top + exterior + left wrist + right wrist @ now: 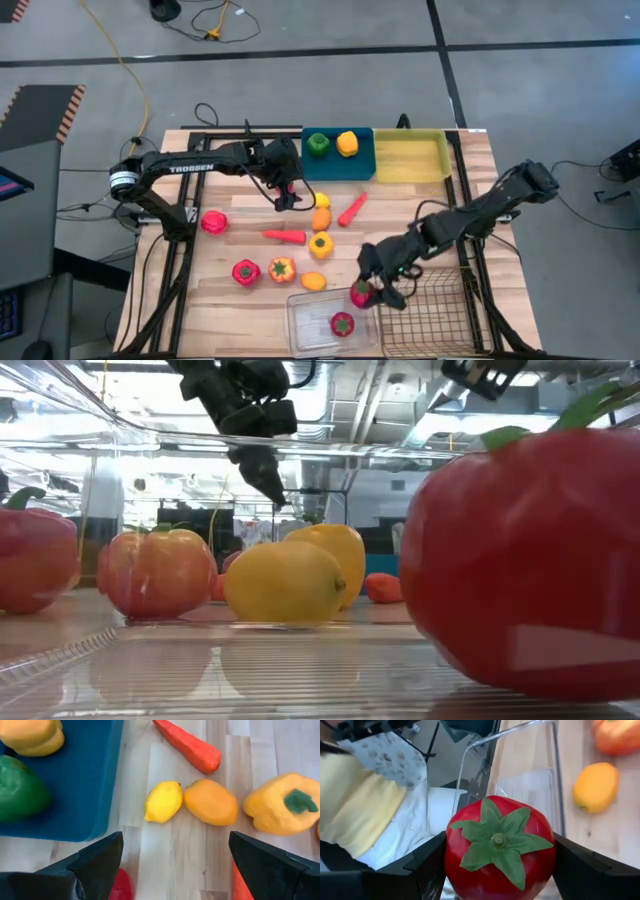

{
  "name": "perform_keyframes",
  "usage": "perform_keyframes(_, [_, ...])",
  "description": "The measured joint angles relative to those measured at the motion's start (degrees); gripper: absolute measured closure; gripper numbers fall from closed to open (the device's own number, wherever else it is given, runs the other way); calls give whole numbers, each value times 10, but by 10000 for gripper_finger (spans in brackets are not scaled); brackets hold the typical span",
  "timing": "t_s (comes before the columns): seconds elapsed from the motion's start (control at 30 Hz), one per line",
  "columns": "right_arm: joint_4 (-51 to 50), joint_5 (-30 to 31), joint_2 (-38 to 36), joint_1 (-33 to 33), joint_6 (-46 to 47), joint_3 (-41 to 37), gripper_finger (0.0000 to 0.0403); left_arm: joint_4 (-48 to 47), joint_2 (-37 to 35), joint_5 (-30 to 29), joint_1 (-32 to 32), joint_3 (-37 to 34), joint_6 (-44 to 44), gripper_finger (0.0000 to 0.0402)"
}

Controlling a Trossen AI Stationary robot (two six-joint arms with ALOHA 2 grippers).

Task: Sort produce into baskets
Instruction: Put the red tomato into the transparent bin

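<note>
My right gripper (pixel 375 288) is shut on a red tomato (pixel 500 850) with a green leaf cap, above the far right corner of the clear bin (pixel 300 322). Another red piece (pixel 342 323) lies in that bin. My left gripper (pixel 287 192) hangs open above the wood beside the blue tray (pixel 362 160), with a lemon (pixel 163 801) and an orange piece (pixel 210 802) ahead of its fingers. The blue tray holds a green pepper (pixel 317 144) and a yellow pepper (pixel 347 143). A yellow tray (pixel 410 158) and a wire basket (pixel 430 312) stand on the right. My right gripper pinches the tomato by two opposite sides (pixel 451 851) between its two fingers. The fingers slant down from the table's far right. The tomato's leaf cap (pixel 498 840) faces back toward the wrist, and the tomato hangs clear above the bin's edge.
Loose produce lies on the wood mid-table: a red pepper (pixel 213 222), a carrot (pixel 285 237), a second carrot (pixel 352 208), a yellow pepper (pixel 320 244), a red pepper (pixel 246 272), an orange-red tomato (pixel 281 268) and an orange lemon (pixel 314 281).
</note>
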Motion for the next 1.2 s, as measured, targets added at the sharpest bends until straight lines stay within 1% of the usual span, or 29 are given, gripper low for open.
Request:
perform_keyframes(0.2, [36, -1, 59, 9, 1, 0, 79, 1, 0, 0, -13, 0, 1, 52])
perform_keyframes(0.37, [35, -2, 85, 4, 1, 0, 57, 1, 0, 0, -18, 0, 3, 52])
perform_keyframes(0.5, [37, -3, 93, 3, 2, 0, 40, 1, 0, 0, -18, 0, 6, 52])
perform_keyframes(0.8, [37, -5, 92, 3, 1, 0, 28, 1, 0, -1, -18, 0, 6, 52])
perform_keyframes(1.03, [37, -5, 92, 3, 1, 0, 7, -12, 0, -5, -18, 0, 11, 52])
perform_keyframes(1.2, [36, -5, 92, 3, 1, 0, 6, -39, 0, -2, -39, 0, 28, 52])
